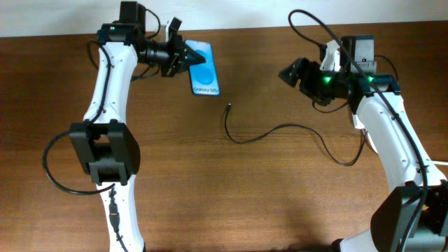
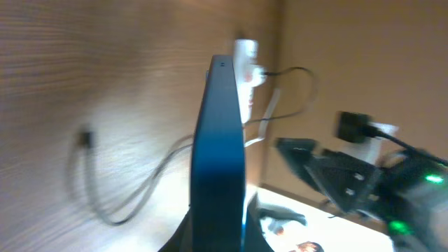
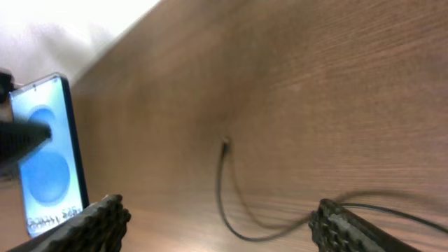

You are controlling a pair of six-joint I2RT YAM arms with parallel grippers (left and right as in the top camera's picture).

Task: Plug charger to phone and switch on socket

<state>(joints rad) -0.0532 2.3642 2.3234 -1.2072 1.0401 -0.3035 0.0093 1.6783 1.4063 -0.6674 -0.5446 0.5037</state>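
My left gripper (image 1: 192,59) is shut on the upper end of the phone (image 1: 205,77), whose blue screen shows at the table's back left. In the left wrist view the phone (image 2: 218,140) stands edge-on between the jaws. The charger (image 1: 280,129), a thin black cable, lies curled mid-table, its plug tip (image 1: 229,107) free and a little right of the phone. My right gripper (image 1: 288,73) hovers open at the back right, empty. In the right wrist view its fingers (image 3: 105,220) frame the plug tip (image 3: 225,143), with the phone (image 3: 45,161) at left. The socket (image 2: 245,63) shows white beyond the phone.
The right arm (image 1: 392,126) covers most of the socket's area in the overhead view. The left arm's base (image 1: 105,150) stands at the left. Brown wooden table (image 1: 210,189) spreads under everything, and a pale wall runs along its back edge.
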